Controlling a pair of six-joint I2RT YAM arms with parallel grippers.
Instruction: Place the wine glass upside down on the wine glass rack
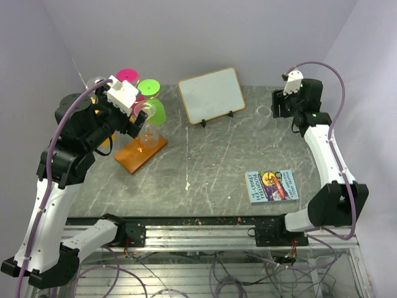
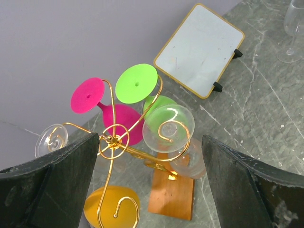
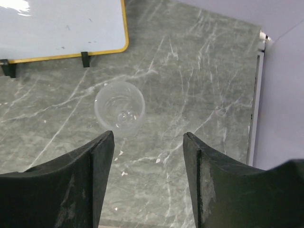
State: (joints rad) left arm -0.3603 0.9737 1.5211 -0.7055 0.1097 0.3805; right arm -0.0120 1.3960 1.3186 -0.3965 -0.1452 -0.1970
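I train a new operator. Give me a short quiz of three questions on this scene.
1. True or false: the left fingers grip a glass on the gold wire rack.
2. What do the right fingers point at on the grey marble table? A) an upright clear wine glass B) a steel spoon C) a red plate
3. Near which arm does the colourful paperback book lie?
Key: 1 false; 2 A; 3 right.
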